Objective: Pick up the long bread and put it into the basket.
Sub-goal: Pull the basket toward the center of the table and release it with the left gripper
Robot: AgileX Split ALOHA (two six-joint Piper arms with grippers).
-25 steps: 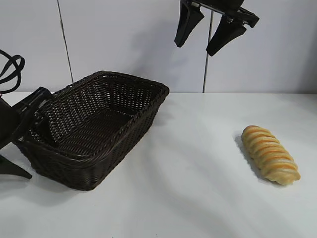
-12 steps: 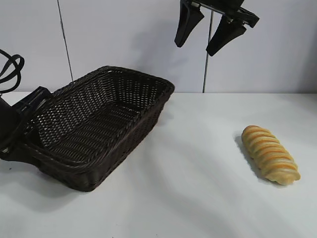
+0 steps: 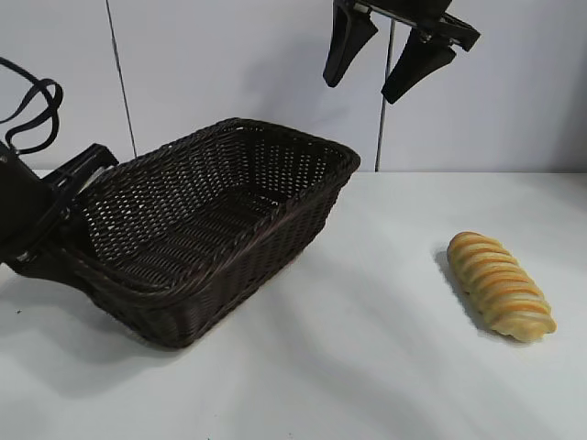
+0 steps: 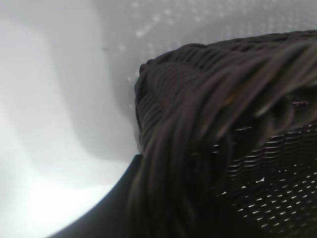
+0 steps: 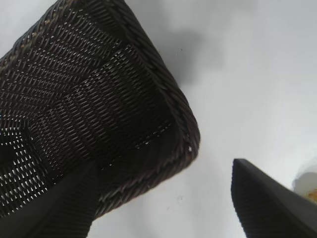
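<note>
The long bread (image 3: 501,285), golden-tan with orange-brown ridges, lies on the white table at the right. A sliver of it shows in the right wrist view (image 5: 309,187). The dark-brown wicker basket (image 3: 220,238) sits at the left, tilted, with its left end raised off the table. My left gripper (image 3: 64,215) is shut on the basket's left rim, which fills the left wrist view (image 4: 208,124). My right gripper (image 3: 376,82) hangs open and empty high above the table's middle. It looks down on the basket's right corner (image 5: 183,144).
The white tabletop (image 3: 367,348) stretches between basket and bread. A pale wall with a dark vertical seam (image 3: 378,137) stands behind.
My left gripper has lifted the basket's left end and carried the basket to the right, toward the bread. The right gripper and the bread have not moved.
</note>
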